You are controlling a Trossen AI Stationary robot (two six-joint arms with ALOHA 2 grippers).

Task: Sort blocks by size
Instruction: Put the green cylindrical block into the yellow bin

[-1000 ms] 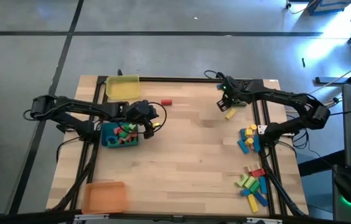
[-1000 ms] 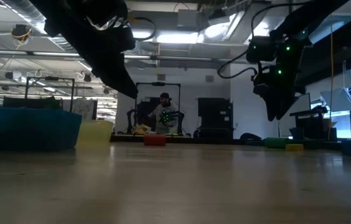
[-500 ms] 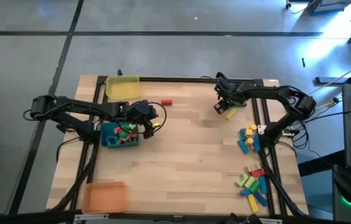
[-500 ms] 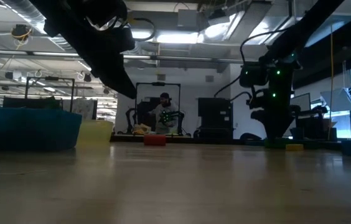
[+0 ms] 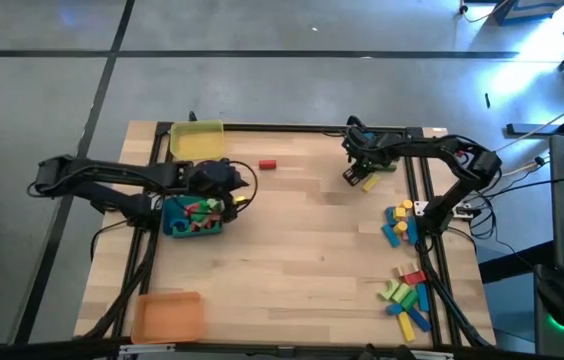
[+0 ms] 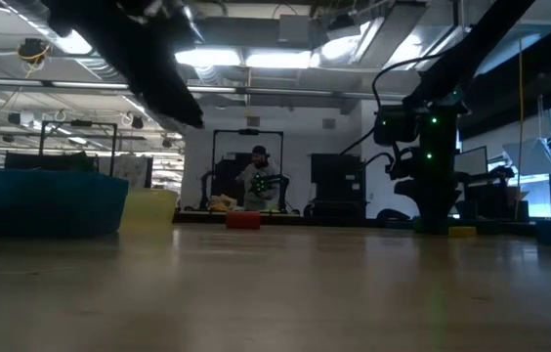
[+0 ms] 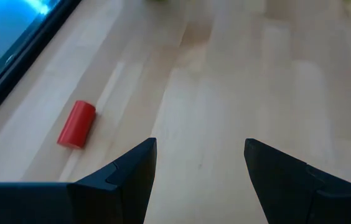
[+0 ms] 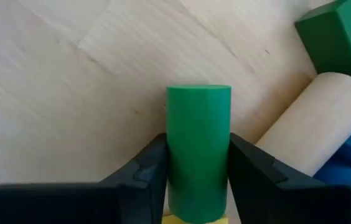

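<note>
At the table's far right, my right gripper is down at the wood and shut on a green cylinder block. A pale cylinder, a green block and a yellow block lie close by. My left gripper hangs open over the far right corner of the blue tray, which holds several blocks. A red cylinder block lies on its side beyond it. My right gripper pinches the green cylinder's curved sides between its two fingers. The fingers come steeply from above and lie across the cylinder. The cylinder lies on its side on the table, its flat end pointing away from the wrist.
A yellow tray stands at the far left and an orange tray at the near left. Two heaps of blocks lie along the right edge. A person sits in the room behind.
My right gripper has sunk from above the table down to the wood at the green cylinder. My left gripper has risen and drawn back a little toward the table's left edge, staying open.
</note>
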